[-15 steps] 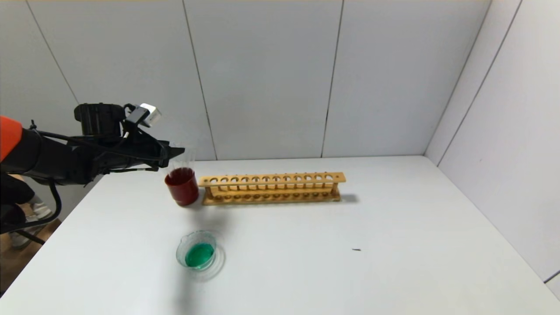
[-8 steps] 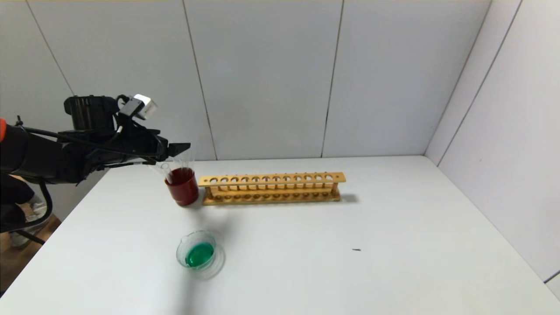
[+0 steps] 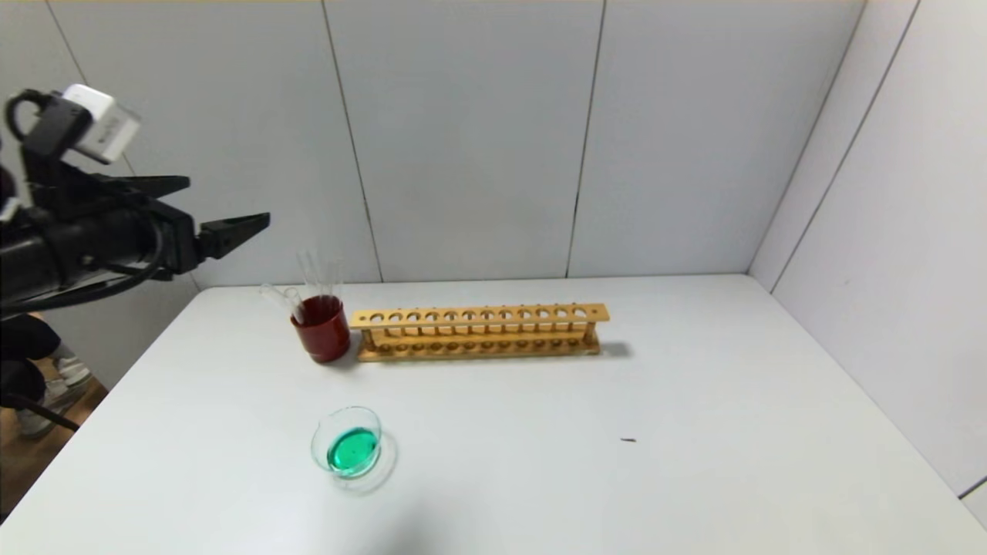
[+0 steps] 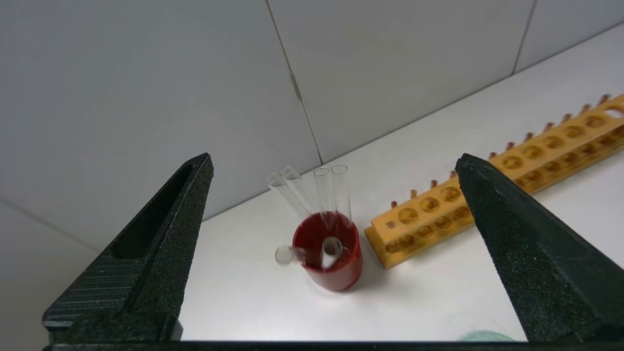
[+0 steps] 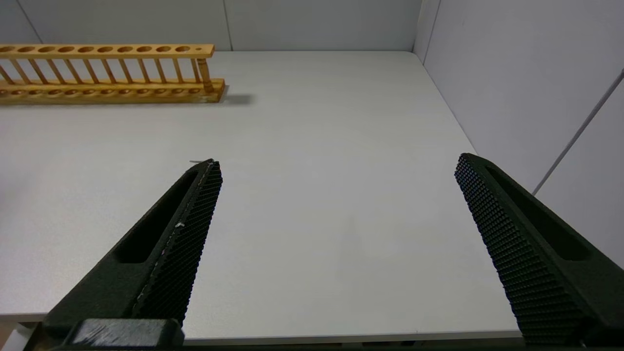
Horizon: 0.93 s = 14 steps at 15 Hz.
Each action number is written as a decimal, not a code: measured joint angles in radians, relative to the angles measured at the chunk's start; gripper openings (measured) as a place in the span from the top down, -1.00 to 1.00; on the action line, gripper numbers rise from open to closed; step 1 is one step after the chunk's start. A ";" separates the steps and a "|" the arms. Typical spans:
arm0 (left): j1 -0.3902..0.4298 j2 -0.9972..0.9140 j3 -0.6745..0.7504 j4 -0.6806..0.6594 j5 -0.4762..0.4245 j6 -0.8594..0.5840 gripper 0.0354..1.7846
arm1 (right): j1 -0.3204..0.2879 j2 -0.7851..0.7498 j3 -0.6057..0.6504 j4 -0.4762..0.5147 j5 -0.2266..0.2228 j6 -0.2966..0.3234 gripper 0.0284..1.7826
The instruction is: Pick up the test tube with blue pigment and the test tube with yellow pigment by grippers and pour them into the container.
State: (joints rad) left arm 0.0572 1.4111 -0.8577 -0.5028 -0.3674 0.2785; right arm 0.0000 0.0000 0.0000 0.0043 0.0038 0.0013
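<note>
The left gripper (image 3: 224, 208) hangs empty, jaws spread wide, high at about 10 o'clock from the red cup (image 3: 321, 329). Six clear tubes (image 4: 332, 190) stand or lean there, long axes near upright, none visibly blue or yellow. The container (image 3: 347, 449), at 6 o'clock from the cup, already holds green liquid. The right gripper (image 5: 336, 204), also open and empty, hovers over bare table (image 5: 317, 146) well apart, so the left is nearer
</note>
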 joint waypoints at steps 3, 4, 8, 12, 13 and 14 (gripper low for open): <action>0.009 -0.333 0.200 0.012 0.020 -0.033 -0.96 | 0.000 0.000 0.000 0.000 0.000 0.000 -0.96; 0.011 -0.459 0.266 0.026 0.024 -0.046 -0.96 | 0.000 0.000 0.000 0.000 0.000 0.000 -0.96; 0.002 -0.923 0.429 0.185 0.034 -0.079 -0.96 | 0.000 0.000 0.000 0.000 0.000 0.000 -0.96; -0.040 -1.274 0.546 0.433 0.070 -0.090 -0.96 | 0.000 0.000 0.000 0.000 0.000 0.000 -0.96; -0.046 -1.324 0.607 0.459 0.110 -0.090 -0.96 | 0.000 0.000 0.000 0.000 0.000 0.000 -0.96; -0.050 -1.354 0.670 0.453 0.148 -0.087 -0.96 | 0.000 0.000 0.000 0.000 0.000 0.001 -0.96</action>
State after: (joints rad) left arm 0.0070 0.0570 -0.1874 -0.0496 -0.2194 0.1919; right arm 0.0000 0.0000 0.0000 0.0047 0.0043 0.0019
